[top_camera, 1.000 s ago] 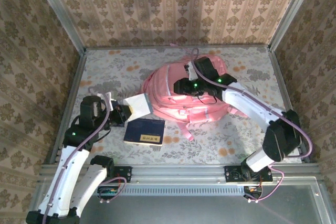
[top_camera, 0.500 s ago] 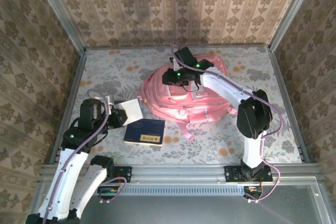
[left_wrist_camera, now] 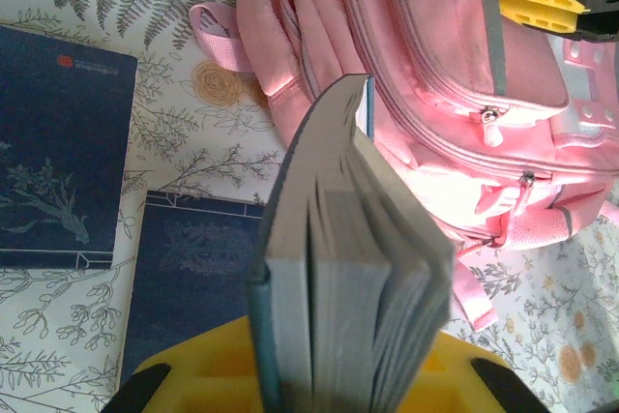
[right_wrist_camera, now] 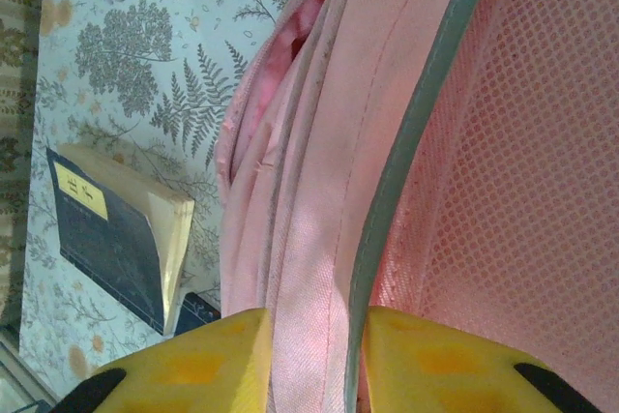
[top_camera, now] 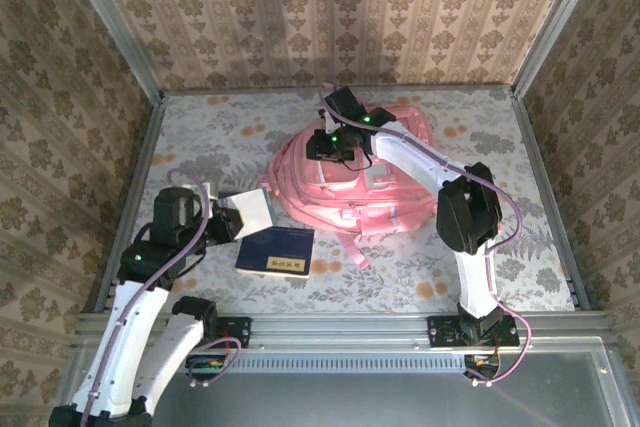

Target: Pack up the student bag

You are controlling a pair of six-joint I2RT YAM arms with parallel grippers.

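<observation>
Bag (top_camera: 370,187) lies mid-frame, up and right of left gripper (top_camera: 228,222), which clamps book (top_camera: 252,210); right gripper (top_camera: 325,144) pinches bag's upper-left rim, so its opening seems to face the book-carrying left arm.

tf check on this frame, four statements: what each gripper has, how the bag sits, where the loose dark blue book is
1. The left gripper holds a book. True.
2. The student bag stands upright against the back wall. False: it lies on the table, away from the wall.
3. The right gripper has pink bag fabric between its fingers. True.
4. The dark blue book is inside the bag. False: it lies on the table beside the bag.
</observation>
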